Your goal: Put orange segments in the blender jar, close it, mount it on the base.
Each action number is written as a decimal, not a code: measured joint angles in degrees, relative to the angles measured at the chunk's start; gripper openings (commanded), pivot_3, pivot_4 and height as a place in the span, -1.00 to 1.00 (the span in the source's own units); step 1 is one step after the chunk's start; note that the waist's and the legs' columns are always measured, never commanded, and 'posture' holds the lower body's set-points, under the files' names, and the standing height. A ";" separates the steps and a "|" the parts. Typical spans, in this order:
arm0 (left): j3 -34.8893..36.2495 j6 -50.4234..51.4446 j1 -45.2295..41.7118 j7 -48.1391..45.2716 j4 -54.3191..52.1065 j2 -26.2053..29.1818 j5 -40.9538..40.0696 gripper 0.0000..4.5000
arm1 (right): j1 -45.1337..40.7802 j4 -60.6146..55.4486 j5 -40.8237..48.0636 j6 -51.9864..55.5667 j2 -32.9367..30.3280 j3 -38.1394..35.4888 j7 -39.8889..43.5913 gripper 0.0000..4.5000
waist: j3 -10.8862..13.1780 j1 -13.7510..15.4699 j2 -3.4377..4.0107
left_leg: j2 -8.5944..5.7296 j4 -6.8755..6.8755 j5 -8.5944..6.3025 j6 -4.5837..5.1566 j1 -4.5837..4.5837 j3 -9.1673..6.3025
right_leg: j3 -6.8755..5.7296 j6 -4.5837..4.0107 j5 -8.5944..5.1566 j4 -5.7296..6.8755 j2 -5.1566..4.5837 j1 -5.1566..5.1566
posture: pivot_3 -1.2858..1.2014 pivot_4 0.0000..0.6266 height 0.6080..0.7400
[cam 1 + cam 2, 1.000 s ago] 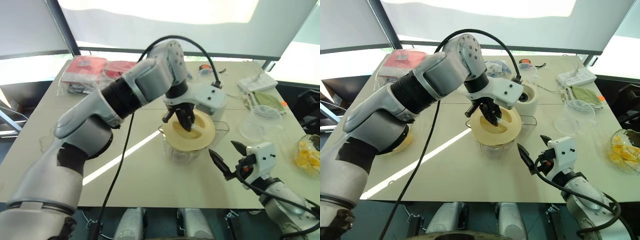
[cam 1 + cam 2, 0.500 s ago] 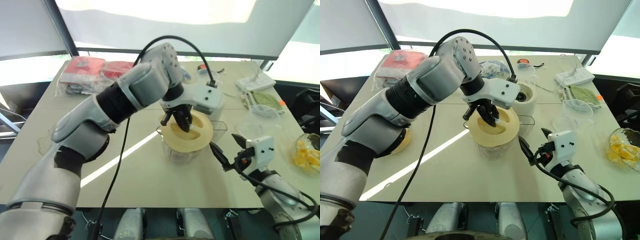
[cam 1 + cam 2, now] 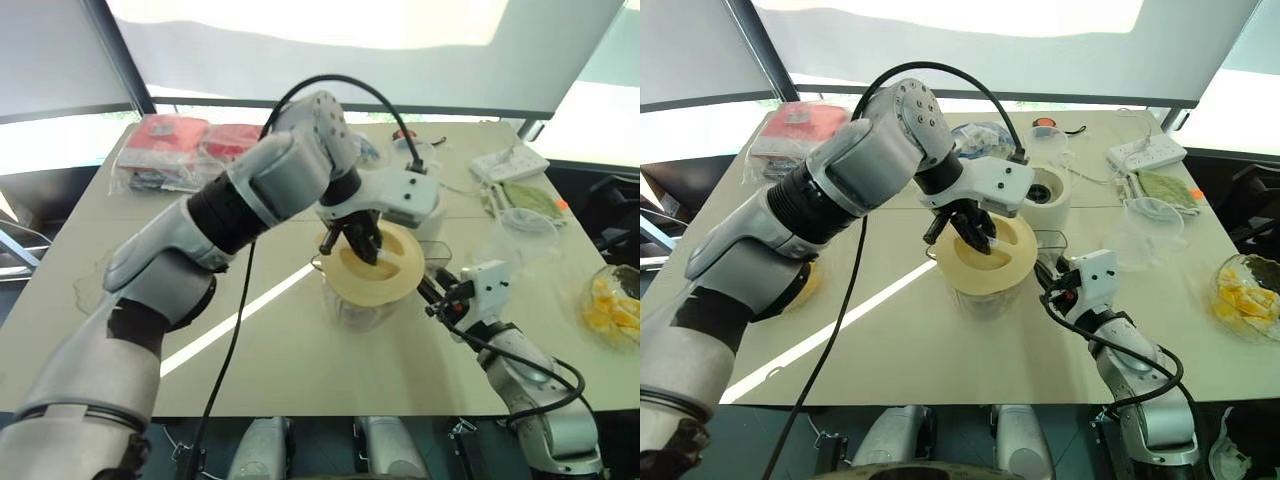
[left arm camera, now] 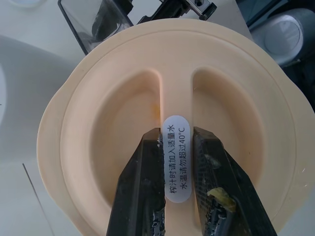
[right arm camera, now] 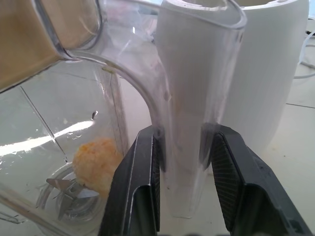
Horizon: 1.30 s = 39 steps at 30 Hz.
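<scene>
The clear blender jar (image 3: 358, 306) stands mid-table with a cream lid (image 4: 108, 123) on its mouth. My left gripper (image 3: 365, 246) points down and is shut on the lid's central ridge (image 4: 175, 113). An orange segment (image 5: 96, 162) lies inside the jar by the blades. My right gripper (image 5: 182, 135) comes in level from the right and is shut on the jar's side handle (image 5: 192, 88), one finger on each side. The cream-white base (image 3: 1050, 203) stands just behind the jar. More orange segments (image 3: 612, 308) sit in a glass bowl at the far right.
An empty clear bowl (image 3: 520, 240) sits right of the jar. A white power strip (image 3: 515, 163) and a green cloth (image 3: 537, 198) lie at the back right. Red packets (image 3: 170, 140) lie at the back left. The near table edge (image 3: 300, 412) runs below the jar.
My right gripper has moved forward to the jar and closed from wide open onto its handle. The left gripper has stayed shut on the lid.
</scene>
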 measured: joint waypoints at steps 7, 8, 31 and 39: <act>0.32 9.98 1.11 2.67 -5.39 0.42 0.12 -0.90 | 0.79 -1.34 -0.75 0.54 0.42 0.35 -1.33 -0.60 | -0.01 0.01 0.00 | 0.00 -0.01 -0.01 0.01 -0.01 -0.03 | 0.00 0.06 -0.04 -0.01 0.00 0.01 | 0.03 -0.52 1.00; 0.51 12.44 1.24 3.66 -6.06 0.07 0.03 -0.90 | 0.81 -1.36 -0.85 0.59 0.51 0.35 -1.57 -0.60 | -0.01 0.04 0.00 | 0.00 -0.01 -0.01 0.01 -0.01 -0.03 | 0.00 0.06 -0.04 -0.01 -0.01 0.01 | 0.03 -0.52 1.00; 5.80 43.40 1.68 31.27 -7.88 -7.31 -14.24 -0.90 | 0.18 0.30 -1.85 2.51 0.15 -1.54 -1.97 -0.60 | -0.69 1.22 0.07 | -0.23 -0.22 -0.02 -0.01 0.84 -0.27 | 0.67 0.59 -0.38 -0.71 -0.03 1.17 | 0.03 -0.52 1.00; 9.14 43.13 3.13 35.43 -7.40 -7.11 -18.61 0.18 | -0.17 0.52 -2.02 2.37 0.07 -1.61 -0.84 -0.60 | -0.60 1.01 -0.10 | -0.21 -0.27 -0.02 -0.01 0.77 -0.26 | 0.72 0.58 -0.37 -0.71 0.01 1.06 | 0.03 -0.52 1.00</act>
